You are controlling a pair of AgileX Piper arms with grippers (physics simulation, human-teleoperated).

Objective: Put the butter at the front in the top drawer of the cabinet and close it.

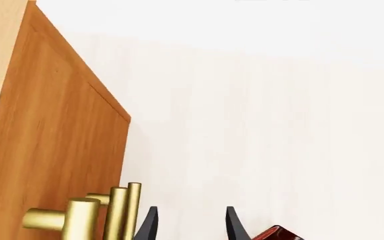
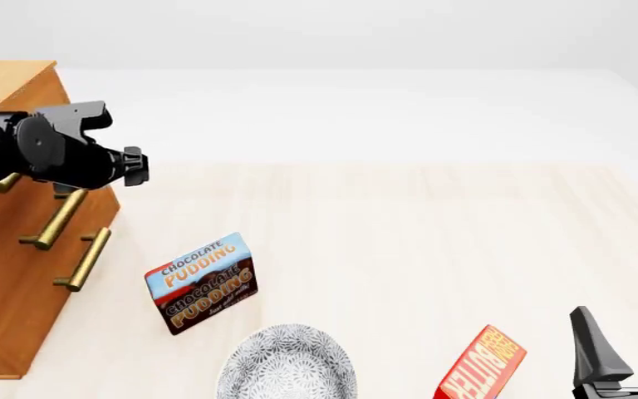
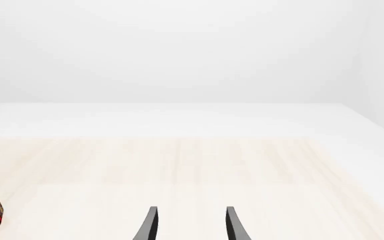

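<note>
**Mia:** What is over at nine o'clock?

**Sam:** The cabinet (image 2: 9, 274). All three drawers look shut. The left gripper (image 1: 190, 225) hangs near the handle of the top drawer (image 2: 59, 218). Its jaws are apart and hold nothing.

**Mia:** How should it open the drawer?

**Sam:** I think it should put one finger on each side of the gold bar, squeeze, then pull straight out.

**Mia:** And in the middle?

**Sam:** The pudding box (image 2: 203, 283), and a plate (image 2: 286, 366) at six o'clock.

**Mia:** Where is the butter (image 2: 482, 366)?

**Sam:** At five o'clock on the table (image 2: 408, 233), beside the right gripper (image 2: 621, 341), which is apart and empty.

**Mia:** Do the views differ?

**Sam:** Yes. The left wrist view shows the handle up close. No view shows the word BUTTER.
</note>
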